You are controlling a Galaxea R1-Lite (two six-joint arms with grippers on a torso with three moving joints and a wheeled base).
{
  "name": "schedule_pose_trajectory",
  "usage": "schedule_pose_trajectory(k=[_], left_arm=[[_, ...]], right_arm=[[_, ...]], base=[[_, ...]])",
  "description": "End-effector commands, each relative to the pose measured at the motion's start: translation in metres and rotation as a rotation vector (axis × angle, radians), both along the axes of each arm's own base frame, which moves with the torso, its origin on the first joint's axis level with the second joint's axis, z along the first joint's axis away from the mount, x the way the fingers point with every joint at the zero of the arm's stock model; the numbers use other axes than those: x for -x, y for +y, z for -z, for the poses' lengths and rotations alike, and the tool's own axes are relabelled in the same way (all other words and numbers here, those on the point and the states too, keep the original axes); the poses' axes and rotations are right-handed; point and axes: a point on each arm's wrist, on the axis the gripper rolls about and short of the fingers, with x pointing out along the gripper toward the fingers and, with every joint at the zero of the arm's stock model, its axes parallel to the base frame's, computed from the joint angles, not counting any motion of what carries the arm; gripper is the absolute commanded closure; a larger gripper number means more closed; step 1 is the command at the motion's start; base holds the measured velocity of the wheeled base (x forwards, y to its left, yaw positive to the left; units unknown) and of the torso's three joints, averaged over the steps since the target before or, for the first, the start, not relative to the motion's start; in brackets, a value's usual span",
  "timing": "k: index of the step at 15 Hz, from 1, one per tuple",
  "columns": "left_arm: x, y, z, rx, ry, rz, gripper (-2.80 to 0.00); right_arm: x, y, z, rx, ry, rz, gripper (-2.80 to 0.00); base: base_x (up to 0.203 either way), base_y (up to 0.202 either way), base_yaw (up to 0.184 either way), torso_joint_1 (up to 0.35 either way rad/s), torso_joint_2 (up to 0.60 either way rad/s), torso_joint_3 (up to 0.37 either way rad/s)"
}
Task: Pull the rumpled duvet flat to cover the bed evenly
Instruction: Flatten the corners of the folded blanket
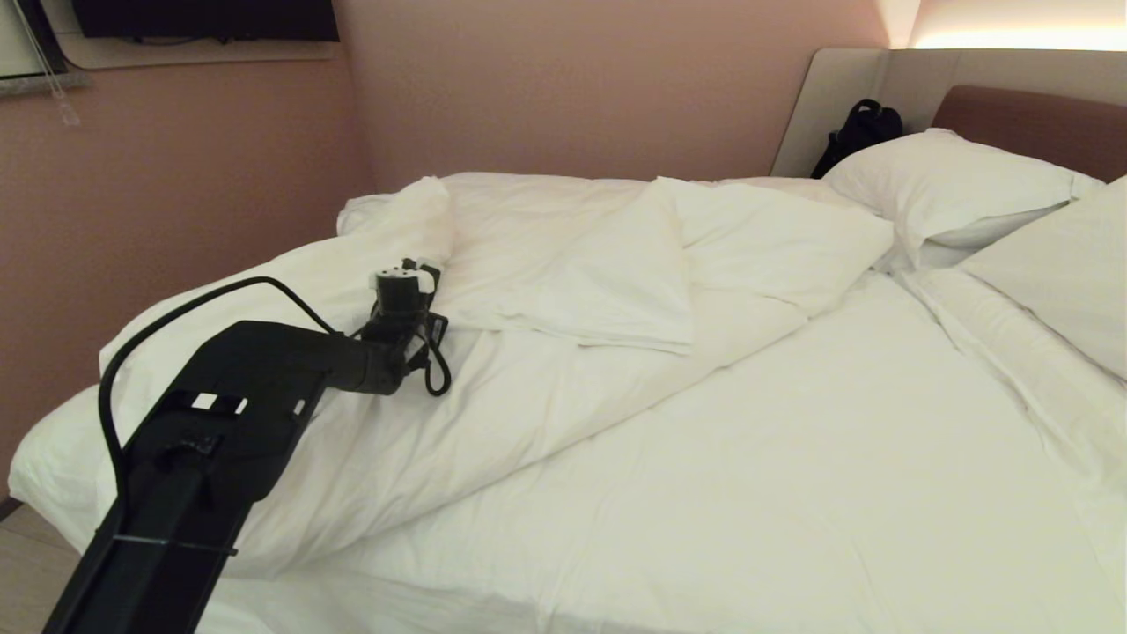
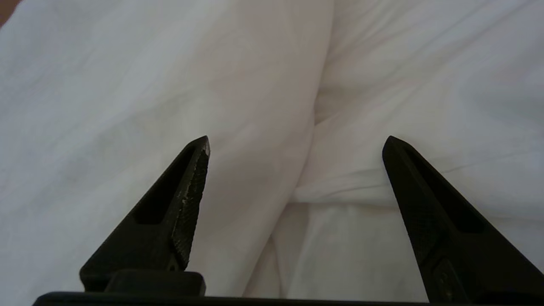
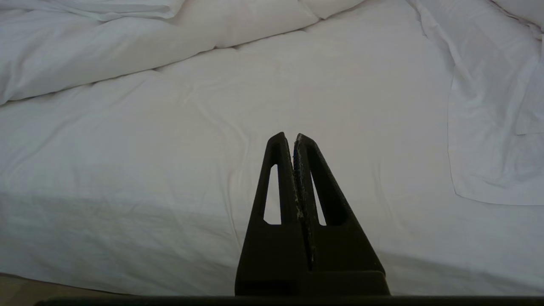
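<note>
Rumpled duvet [image 1: 493, 352] bunched on left of bed [image 1: 792, 493].
Left gripper [image 2: 295, 142] spread above folds; right gripper [image 3: 293, 137] pressed together.

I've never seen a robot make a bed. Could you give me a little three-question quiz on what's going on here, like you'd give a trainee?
1. True or false: the left gripper is clamped on the duvet.
2. Where is the duvet bunched? A) on the far side of the bed, by the wall B) over the pillows C) on the floor
3. Fill in: the right gripper is ____, holding nothing.

Key:
1. False: its jaws stand wide open over a duvet fold.
2. A: the near part shows bare sheet.
3. Shut.
</note>
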Motion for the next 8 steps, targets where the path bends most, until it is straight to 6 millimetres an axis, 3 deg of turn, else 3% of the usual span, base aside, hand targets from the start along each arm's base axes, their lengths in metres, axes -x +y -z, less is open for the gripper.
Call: schedule_pose_trajectory(k=[1, 8], left_arm=[[-0.0012, -0.0032, 0.0098, -0.013, 0.015, -0.005, -2.8], [-0.0023, 0.005, 0.0113, -0.07, 0.02, -0.111, -2.8]], right_arm=[[0.0, 0.0, 0.0, 0.001, 0.0, 0.0, 0.0], [0.0, 0.0, 0.0, 0.001, 0.0, 0.0, 0.0]], base=[[0.0, 0.0, 0.0, 0.0, 0.0, 0.0], [0.0, 0.0, 0.0, 0.0, 0.0, 0.0]])
